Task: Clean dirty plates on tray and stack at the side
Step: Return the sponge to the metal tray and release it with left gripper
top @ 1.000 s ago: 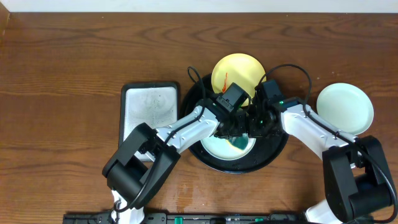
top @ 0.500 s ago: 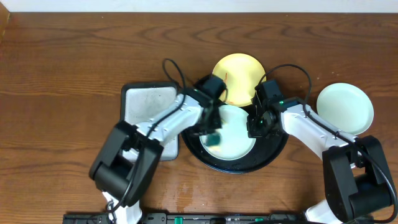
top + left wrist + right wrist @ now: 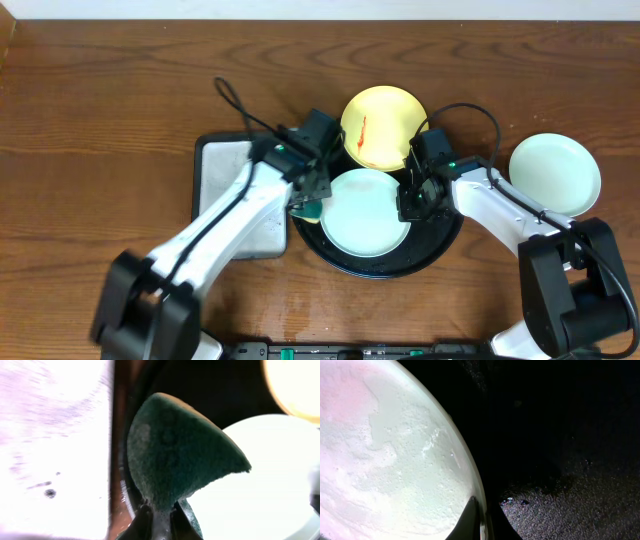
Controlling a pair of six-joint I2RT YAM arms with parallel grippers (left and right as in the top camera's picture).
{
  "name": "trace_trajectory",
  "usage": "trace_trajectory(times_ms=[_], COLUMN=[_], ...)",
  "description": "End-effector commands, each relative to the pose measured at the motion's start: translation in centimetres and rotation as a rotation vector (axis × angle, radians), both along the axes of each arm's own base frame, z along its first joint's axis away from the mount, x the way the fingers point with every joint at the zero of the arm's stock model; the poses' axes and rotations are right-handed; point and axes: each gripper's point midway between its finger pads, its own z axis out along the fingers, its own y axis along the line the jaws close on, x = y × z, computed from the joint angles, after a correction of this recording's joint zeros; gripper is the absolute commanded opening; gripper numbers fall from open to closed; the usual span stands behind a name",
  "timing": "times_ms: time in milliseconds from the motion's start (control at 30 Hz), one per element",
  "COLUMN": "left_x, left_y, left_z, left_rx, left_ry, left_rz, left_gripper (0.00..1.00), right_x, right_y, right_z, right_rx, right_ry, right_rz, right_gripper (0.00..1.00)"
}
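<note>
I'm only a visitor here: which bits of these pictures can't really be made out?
Overhead: the left arm covers most of the green sponge and part of the rectangular tray.
Left wrist: the sponge, close and blurred, blocks the near rim of the black tray.
Right wrist: the mint plate is cut off left and below, so this view cannot show whether it is all clean.

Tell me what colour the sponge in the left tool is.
The sponge is dark green; the left wrist view shows it best.
</note>
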Motion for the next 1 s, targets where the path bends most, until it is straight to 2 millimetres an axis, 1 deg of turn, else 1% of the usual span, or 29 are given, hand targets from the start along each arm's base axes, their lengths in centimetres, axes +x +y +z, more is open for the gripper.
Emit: trace_trajectory(times_ms=[0,67,100,133,167,233,267,300,333,467,500,567,600,633,733,833,967], left_x=[-0.6,-1.1,-1.3,-1.4,-1.5,-1.5,-1.5,-1.5,-1.6,-2.1,-2.2,-2.3,-2.3,-2.2,-1.8,-1.7,-2.6], left_y=[1.6,2.5,3.2,4.2,5.9,8.1,9.3,10.0,11.6,13.7,14.1,14.6,14.5,14.2,13.2,13.2,13.5], left_z=[2.4,3.3,3.6,3.8,4.0,3.8,3.4,3.0,1.6,-1.7,-2.5,-3.3,-3.3,-3.2,-1.7,1.2,4.9], left_rx=[0.031,0.041,0.052,0.075,0.122,0.183,0.206,0.214,0.224,0.230,0.231,0.221,0.202,0.168,0.063,0.012,-0.013], left_ry=[-0.058,-0.063,-0.063,-0.062,-0.059,-0.048,-0.034,-0.022,0.007,0.049,0.053,0.057,0.062,0.066,0.056,0.010,-0.078], left_rz=[-0.016,-0.028,-0.022,-0.005,0.026,0.056,0.069,0.080,0.127,0.186,0.198,0.217,0.222,0.223,0.197,0.208,0.214], left_gripper=[0.08,0.08,0.08,0.08,0.08,0.08,0.08,0.08,0.08,0.08,0.12,0.29,0.49,0.56,0.59,0.66,0.74], right_x=[-0.9,-0.9,-0.9,-0.9,-0.9,-0.8,-0.7,-0.7,-0.7,-0.8,-0.8,-0.7,-0.7,-0.6,-0.1,0.8,3.0], right_y=[-1.7,-1.7,-1.7,-1.7,-1.7,-1.6,-1.6,-1.5,-1.5,-1.1,-0.8,0.0,0.5,0.8,1.1,1.5,2.3], right_z=[-1.9,-1.9,-1.9,-1.9,-1.9,-1.9,-1.9,-1.9,-1.9,-1.9,-1.8,-1.6,-1.5,-1.3,-0.5,0.9,4.3], right_rx=[-0.101,-0.101,-0.101,-0.101,-0.100,-0.097,-0.096,-0.096,-0.094,-0.075,-0.058,-0.010,0.018,0.036,0.051,0.068,0.119], right_ry=[0.036,0.036,0.036,0.035,0.034,0.027,0.023,0.021,0.020,0.022,0.023,0.024,0.022,0.017,-0.009,-0.062,-0.200], right_rz=[0.003,0.003,0.003,0.003,0.009,0.033,0.047,0.056,0.071,0.073,0.075,0.079,0.082,0.084,0.086,0.087,0.065], right_gripper=[0.01,0.01,0.01,0.01,0.01,0.01,0.01,0.01,0.01,0.01,0.01,0.01,0.01,0.01,0.01,0.01,0.01])
